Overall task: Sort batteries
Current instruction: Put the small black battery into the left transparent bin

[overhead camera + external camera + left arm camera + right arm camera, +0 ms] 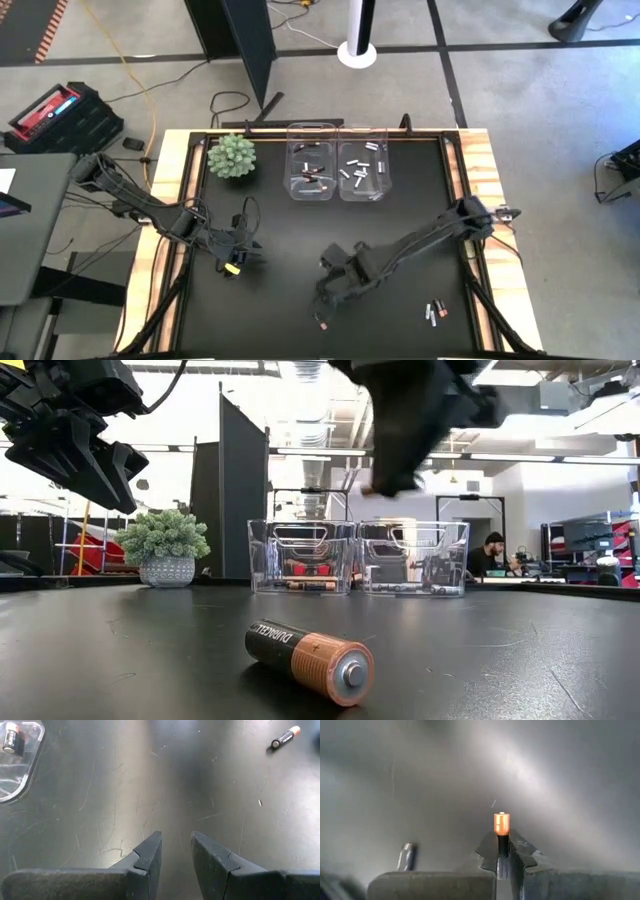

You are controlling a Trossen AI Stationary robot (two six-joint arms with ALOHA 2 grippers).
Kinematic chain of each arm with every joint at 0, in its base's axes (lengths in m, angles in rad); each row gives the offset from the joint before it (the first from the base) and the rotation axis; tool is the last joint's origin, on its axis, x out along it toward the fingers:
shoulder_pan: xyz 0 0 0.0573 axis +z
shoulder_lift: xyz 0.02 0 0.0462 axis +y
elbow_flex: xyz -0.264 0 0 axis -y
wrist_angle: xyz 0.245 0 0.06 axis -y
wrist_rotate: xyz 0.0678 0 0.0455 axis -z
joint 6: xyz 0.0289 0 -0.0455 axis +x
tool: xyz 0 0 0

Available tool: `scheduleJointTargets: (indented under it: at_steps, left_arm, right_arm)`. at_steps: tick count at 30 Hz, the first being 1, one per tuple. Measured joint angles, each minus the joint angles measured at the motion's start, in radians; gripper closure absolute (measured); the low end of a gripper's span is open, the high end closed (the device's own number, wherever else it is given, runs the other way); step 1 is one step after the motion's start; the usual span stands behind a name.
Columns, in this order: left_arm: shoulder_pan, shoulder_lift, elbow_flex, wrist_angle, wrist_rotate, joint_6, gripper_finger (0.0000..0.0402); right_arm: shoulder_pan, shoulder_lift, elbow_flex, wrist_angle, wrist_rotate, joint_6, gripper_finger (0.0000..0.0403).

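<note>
My right gripper [504, 844] is shut on a dark battery with a copper end [501, 823] and hangs above the middle of the black mat [335, 288]; in the low view it hangs high [395, 460]. Another dark, copper-ended battery [310, 660] lies on its side near the front edge [322, 323]. A few more batteries [435, 312] lie at the front right. My left gripper [176, 845] stands open over bare mat at the left [236, 264], holding nothing. My right gripper pinches the battery's dark body [502, 845] between its two fingers. The battery lies along the fingers, its copper end sticking out past the fingertips. The fingers point steeply down, and the battery is lifted clear of the mat.
Two clear bins stand side by side at the back: the left bin [311, 160] holds dark batteries, the right bin [362, 160] white ones. A small potted plant [232, 155] stands left of them. A dark, copper-ended battery [407, 856] lies on the mat below my right gripper.
</note>
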Motion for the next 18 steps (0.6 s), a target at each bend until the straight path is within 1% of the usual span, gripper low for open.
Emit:
scheduleJointTargets:
  at_steps: [5, 13, 18]
  left_arm:
    - [0.0, 0.0, 0.0, 0.001, 0.0, -0.001, 0.0303]
    - [0.0, 0.0, 0.0, 0.004, -0.006, -0.011, 0.0303]
    - [0.0, 0.0, 0.0, 0.004, -0.008, -0.014, 0.0303]
  right_arm:
    - [-0.064, -0.106, 0.001, -0.013, 0.073, -0.178, 0.0371]
    - [-0.235, -0.266, 0.002, 0.037, 0.075, -0.52, 0.0372]
    - [-0.352, -0.312, 0.002, 0.113, 0.075, -0.714, 0.0372]
